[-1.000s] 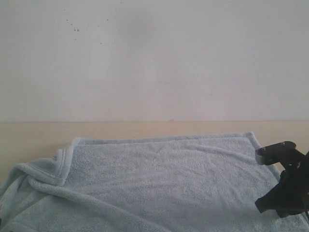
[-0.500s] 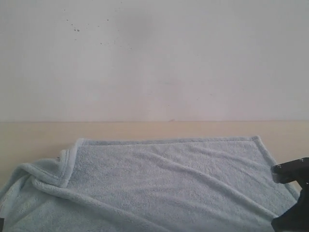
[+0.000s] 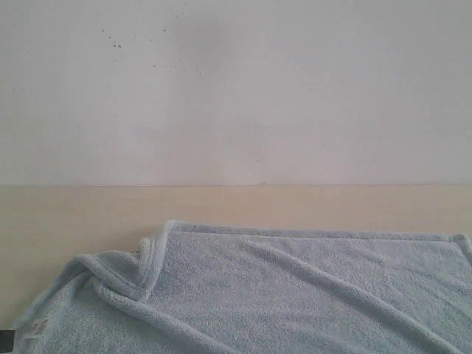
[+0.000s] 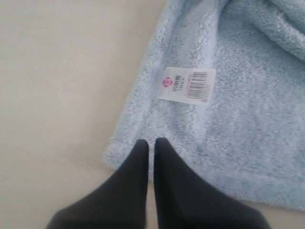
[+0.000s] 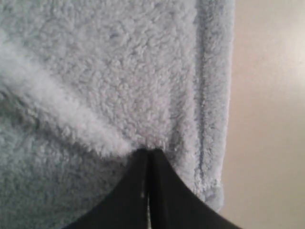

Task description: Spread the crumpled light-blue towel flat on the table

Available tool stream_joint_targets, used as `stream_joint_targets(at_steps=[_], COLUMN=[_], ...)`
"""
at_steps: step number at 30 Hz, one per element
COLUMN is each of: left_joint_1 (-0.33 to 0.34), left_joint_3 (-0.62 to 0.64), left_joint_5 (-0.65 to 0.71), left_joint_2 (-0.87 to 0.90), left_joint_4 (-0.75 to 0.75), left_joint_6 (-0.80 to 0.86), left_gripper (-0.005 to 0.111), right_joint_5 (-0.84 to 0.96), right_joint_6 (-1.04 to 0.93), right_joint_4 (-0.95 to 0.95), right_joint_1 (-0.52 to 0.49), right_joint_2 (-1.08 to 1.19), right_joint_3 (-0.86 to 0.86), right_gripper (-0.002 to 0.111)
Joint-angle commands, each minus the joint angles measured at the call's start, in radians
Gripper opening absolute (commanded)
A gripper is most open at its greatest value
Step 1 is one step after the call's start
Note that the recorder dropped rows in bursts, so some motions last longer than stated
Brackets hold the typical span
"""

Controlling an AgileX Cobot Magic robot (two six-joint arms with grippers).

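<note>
The pale light-blue towel (image 3: 295, 287) lies across the near part of the beige table (image 3: 221, 203). Its far left corner is folded over (image 3: 144, 265), and its white tag (image 3: 35, 327) shows at the near left. In the left wrist view my left gripper (image 4: 151, 142) has its fingers together, tips over the towel's (image 4: 228, 109) corner edge near the tag (image 4: 187, 85), with nothing between them. My right gripper (image 5: 148, 151) is shut on a raised ridge of the towel (image 5: 119, 71), just inside the hemmed edge. Neither gripper shows clearly in the exterior view.
A white speckled wall (image 3: 236, 88) rises behind the table's far edge. Bare table lies beyond the towel, also beside its edges (image 4: 57, 71) (image 5: 267, 119). A dark sliver (image 3: 6, 339) sits at the lower left edge of the exterior view.
The towel has slid right and nearer, and the folded corner and far edge have moved with it. The right gripper has left the exterior view at lower right. The tag now shows.
</note>
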Motion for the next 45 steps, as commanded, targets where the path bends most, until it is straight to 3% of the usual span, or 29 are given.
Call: stream_joint_targets(at_steps=[1, 4, 7, 9, 15, 20, 25, 28, 39, 45], left_joint_1=[-0.001, -0.001, -0.001, -0.001, -0.026, -0.135, -0.231, -0.300, -0.432, -0.474], left_joint_3=[-0.016, -0.050, -0.101, -0.142, -0.262, -0.351, -0.436, -0.472, -0.601, -0.611], left_joint_5=[0.194, 0.291, 0.314, 0.345, 0.513, 0.295, 0.248, 0.140, -0.059, -0.164], left_joint_2=[-0.006, -0.006, -0.006, -0.001, 0.104, 0.219, 0.301, 0.351, 0.536, 0.589], left_joint_4=[-0.006, 0.032, 0.032, 0.016, 0.022, 0.038, 0.038, 0.038, 0.057, 0.060], left_joint_6=[0.002, 0.020, 0.051, 0.051, -0.103, -0.030, 0.030, 0.077, 0.081, 0.081], left_gripper=[0.005, 0.020, 0.049, 0.060, 0.059, 0.059, 0.059, 0.059, 0.059, 0.059], right_joint_5=[-0.043, -0.103, -0.159, -0.194, -0.241, -0.264, -0.280, -0.288, -0.346, -0.359], right_joint_6=[-0.072, -0.070, -0.070, -0.070, -0.073, -0.073, -0.073, -0.073, -0.067, -0.067], right_joint_4=[0.045, 0.054, 0.054, 0.058, 0.092, 0.092, 0.092, 0.092, 0.092, 0.092], right_joint_1=[-0.007, -0.007, -0.007, -0.007, -0.007, -0.007, -0.007, -0.007, -0.007, -0.007], right_joint_2=[-0.084, -0.141, -0.189, -0.213, -0.231, -0.231, -0.231, -0.231, -0.231, -0.231], right_joint_3=[0.014, 0.012, 0.012, 0.012, 0.012, 0.012, 0.012, 0.012, 0.012, 0.012], right_gripper=[0.000, 0.000, 0.000, 0.000, 0.000, 0.000, 0.000, 0.000, 0.000, 0.000])
